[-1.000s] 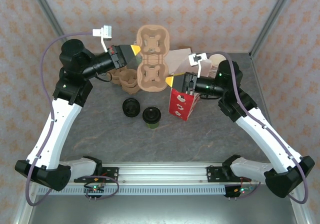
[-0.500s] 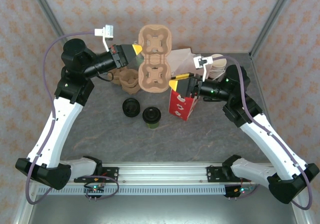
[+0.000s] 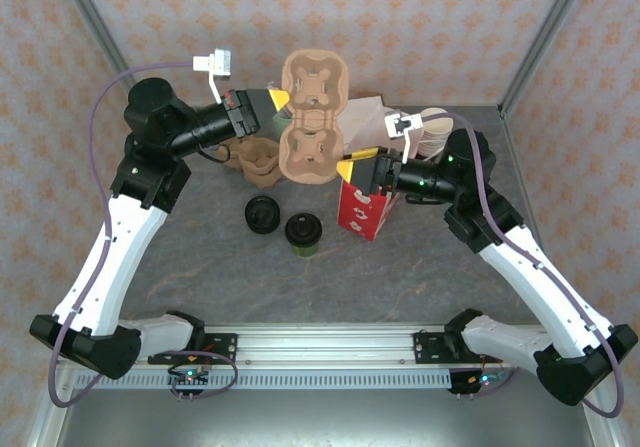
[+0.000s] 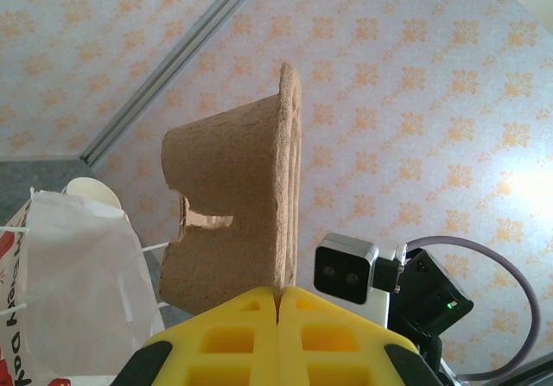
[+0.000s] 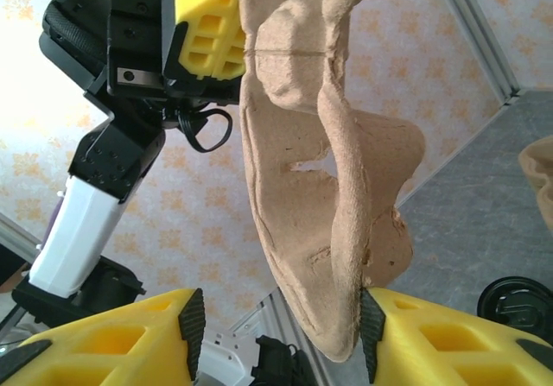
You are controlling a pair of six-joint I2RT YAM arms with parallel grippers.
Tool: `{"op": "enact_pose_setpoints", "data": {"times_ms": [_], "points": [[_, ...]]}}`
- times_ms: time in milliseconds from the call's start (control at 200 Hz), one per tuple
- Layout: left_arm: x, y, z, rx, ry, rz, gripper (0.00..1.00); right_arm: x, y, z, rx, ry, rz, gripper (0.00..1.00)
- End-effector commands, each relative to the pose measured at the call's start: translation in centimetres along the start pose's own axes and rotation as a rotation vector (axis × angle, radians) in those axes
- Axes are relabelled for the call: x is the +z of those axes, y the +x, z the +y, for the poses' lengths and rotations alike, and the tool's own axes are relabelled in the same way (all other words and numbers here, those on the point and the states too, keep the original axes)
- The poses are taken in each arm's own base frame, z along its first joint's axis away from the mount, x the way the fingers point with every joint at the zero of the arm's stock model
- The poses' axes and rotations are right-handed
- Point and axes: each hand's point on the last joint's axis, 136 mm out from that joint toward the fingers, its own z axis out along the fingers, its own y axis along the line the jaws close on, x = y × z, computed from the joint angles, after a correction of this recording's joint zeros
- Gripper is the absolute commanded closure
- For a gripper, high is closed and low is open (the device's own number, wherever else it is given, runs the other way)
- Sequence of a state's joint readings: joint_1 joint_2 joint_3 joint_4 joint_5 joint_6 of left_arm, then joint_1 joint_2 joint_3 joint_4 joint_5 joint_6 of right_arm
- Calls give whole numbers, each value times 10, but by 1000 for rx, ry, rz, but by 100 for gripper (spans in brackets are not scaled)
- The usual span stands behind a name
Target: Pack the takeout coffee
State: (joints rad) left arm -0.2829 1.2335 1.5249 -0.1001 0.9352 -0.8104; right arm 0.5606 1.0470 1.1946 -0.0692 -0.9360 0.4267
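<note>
The takeout coffee (image 3: 303,231), a short dark cup with a black lid, stands on the table left of the red bag (image 3: 362,210). A brown moulded-pulp cup carrier (image 3: 312,117) hangs in the air over the table's back. My left gripper (image 3: 283,100) is shut on its upper left rim; in the left wrist view the yellow fingers (image 4: 278,293) pinch the carrier's (image 4: 233,205) thin edge. My right gripper (image 3: 345,162) is at the carrier's lower right corner. Its jaws (image 5: 282,321) stand open around the carrier (image 5: 302,187); one pad touches the edge, the other is apart.
A loose black lid (image 3: 262,214) lies just left of the coffee. Brown cup carriers (image 3: 258,159) sit under the left arm, and cream cups (image 3: 435,127) stand at the back right beside a tan paper bag (image 3: 365,115). The enclosure walls are close behind.
The left gripper has carried the carrier a little to the right. The right arm has shifted right and its jaws have widened slightly around the carrier's lower edge.
</note>
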Motion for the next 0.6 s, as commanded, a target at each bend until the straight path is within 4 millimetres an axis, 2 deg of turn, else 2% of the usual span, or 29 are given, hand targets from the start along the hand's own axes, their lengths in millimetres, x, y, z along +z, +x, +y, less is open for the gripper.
{"op": "enact_pose_setpoints", "data": {"times_ms": [0, 65, 230, 485, 596], "points": [[-1, -2, -20, 46, 45, 6, 100, -2, -9, 6, -57, 6, -37, 44], [-1, -1, -21, 48, 48, 7, 100, -3, -11, 3, -57, 28, -47, 41], [-1, 0, -21, 48, 51, 9, 100, -3, -11, 3, -53, 25, -49, 41], [-1, 2, -17, 45, 28, 13, 100, -3, -10, 15, -67, -35, -39, 58], [-1, 3, -16, 42, 27, 11, 100, -3, -10, 19, -70, -59, -35, 72]]}}
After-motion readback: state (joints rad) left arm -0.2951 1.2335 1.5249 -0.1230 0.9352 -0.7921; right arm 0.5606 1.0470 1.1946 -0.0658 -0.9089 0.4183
